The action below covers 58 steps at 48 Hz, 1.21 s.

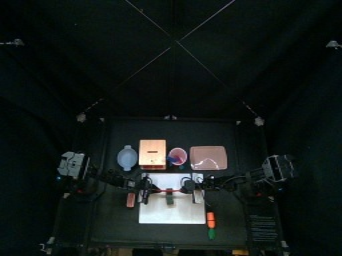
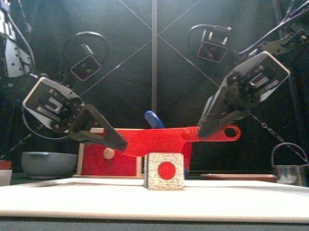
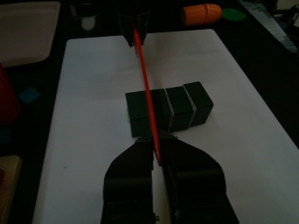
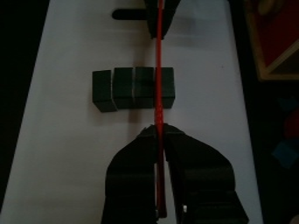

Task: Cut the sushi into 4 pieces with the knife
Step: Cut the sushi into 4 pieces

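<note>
The sushi roll (image 3: 176, 107) of dark green blocks lies across the white cutting board (image 3: 93, 114); its white end with a red centre (image 2: 165, 170) faces the front. A red knife (image 2: 151, 141) is held level above the roll, its thin edge (image 4: 155, 66) lined up over the seam beside one end block. My left gripper (image 3: 156, 156) is shut on the blade's end and my right gripper (image 4: 156, 140) on the handle end. The block (image 4: 100, 90) at the roll's other end sits slightly offset.
Along the back stand a blue-grey bowl (image 1: 127, 157), a wooden box with a red drawer front (image 1: 152, 157), a red cup (image 1: 178, 155) with a blue knife (image 2: 154, 119), and the pink tray (image 1: 209, 157). A metal cutter (image 2: 287, 171) stands right. An orange toy (image 3: 201, 11) lies beyond the board's edge.
</note>
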{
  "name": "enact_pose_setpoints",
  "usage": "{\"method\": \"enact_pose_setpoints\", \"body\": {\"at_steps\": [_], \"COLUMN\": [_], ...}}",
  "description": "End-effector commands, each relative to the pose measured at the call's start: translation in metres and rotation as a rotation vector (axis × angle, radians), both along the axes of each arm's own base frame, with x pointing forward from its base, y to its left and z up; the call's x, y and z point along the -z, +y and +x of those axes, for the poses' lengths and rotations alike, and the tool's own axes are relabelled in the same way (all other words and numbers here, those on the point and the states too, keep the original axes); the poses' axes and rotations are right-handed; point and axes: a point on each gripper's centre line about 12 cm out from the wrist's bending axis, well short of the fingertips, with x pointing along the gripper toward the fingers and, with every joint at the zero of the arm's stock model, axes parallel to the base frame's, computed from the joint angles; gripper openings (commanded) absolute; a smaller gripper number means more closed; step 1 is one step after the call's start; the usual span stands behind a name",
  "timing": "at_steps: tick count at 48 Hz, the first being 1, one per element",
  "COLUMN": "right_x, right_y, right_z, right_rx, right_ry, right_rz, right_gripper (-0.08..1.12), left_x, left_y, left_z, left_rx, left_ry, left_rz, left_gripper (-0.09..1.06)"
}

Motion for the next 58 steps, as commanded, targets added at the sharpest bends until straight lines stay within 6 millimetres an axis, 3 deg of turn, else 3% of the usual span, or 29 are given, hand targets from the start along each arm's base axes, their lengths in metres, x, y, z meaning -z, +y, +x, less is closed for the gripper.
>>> {"method": "enact_pose_setpoints", "body": {"at_steps": [1, 24, 40, 58], "right_x": [-0.012, 0.006, 0.029, 0.013], "right_y": [0.000, -0.001, -0.005, -0.031], "right_z": [0.009, 0.011, 0.012, 0.012], "right_rx": [0.001, 0.008, 0.037, 0.088], "right_ry": [-0.044, 0.007, 0.072, 0.031], "right_rz": [-0.004, -0.002, 0.007, -0.008], "right_gripper": [0.02, 0.02, 0.02, 0.02], "left_x": [-0.009, 0.003, 0.040, 0.024], "left_y": [0.002, 0.002, 0.009, 0.029], "left_z": [0.013, 0.015, 0.016, 0.022], "left_rx": [-0.010, -0.011, -0.083, -0.108], "left_ry": [-0.047, -0.013, 0.131, 0.099], "left_rz": [-0.006, -0.005, -0.017, 0.016], "left_gripper": [0.36, 0.36, 0.36, 0.35]}}
